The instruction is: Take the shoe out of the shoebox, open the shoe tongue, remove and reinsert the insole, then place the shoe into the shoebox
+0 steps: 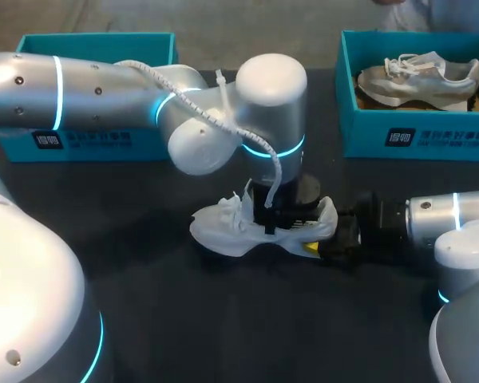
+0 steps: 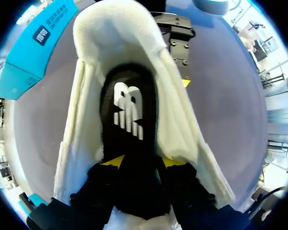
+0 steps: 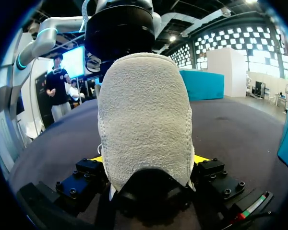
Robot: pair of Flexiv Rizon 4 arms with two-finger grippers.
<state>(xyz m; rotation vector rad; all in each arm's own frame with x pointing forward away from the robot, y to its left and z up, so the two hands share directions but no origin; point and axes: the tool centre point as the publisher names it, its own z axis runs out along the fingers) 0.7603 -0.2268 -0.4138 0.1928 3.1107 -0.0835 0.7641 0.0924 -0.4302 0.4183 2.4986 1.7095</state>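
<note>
A white shoe (image 1: 223,227) lies on its sole in the middle of the black table (image 1: 223,319). My left gripper (image 1: 271,217) comes down from above into the shoe's mouth. In the left wrist view its open fingers (image 2: 113,162) stand apart inside the white shoe (image 2: 81,105), on either side of the black insole (image 2: 127,110) with a white logo. My right gripper (image 1: 323,239) comes in from the right. It is shut on the heel (image 3: 144,120), with a yellow tip against each side. An open teal shoebox (image 1: 96,140) stands at the back left, largely behind my left arm.
A second teal shoebox (image 1: 419,136) at the back right holds a beige shoe (image 1: 419,80). The other box's wall (image 3: 204,84) shows beyond the heel in the right wrist view. My left arm's big elbow (image 1: 263,104) hangs over the table's front left.
</note>
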